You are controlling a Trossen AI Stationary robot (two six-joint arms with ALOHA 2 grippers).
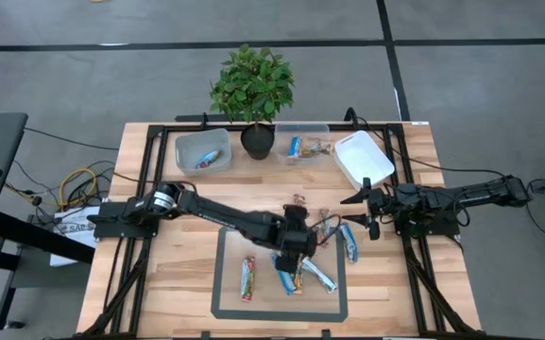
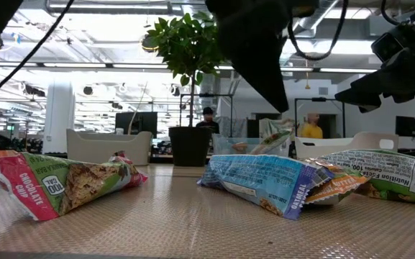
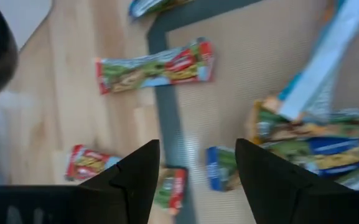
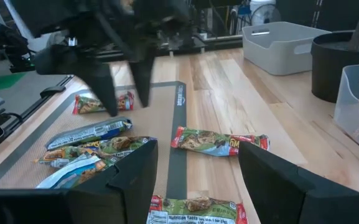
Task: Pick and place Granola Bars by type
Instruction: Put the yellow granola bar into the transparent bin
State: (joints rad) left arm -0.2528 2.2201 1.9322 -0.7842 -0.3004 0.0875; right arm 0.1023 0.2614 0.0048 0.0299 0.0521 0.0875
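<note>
Over the right half of the grey mat (image 1: 223,283), the left gripper (image 1: 296,247) hangs with its fingers spread and empty above a pile of granola bars (image 1: 302,274), one more bar (image 1: 247,278) lying alone toward the mat's left edge. The right gripper (image 1: 366,210), likewise open and empty, waits by the mat's top right corner. The bars look light, with slick crinkly wrappers, so a pinch across the middle seems safest.

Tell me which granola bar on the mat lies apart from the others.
The red and green granola bar on the mat's left side; the rest are piled together under the left gripper.
</note>
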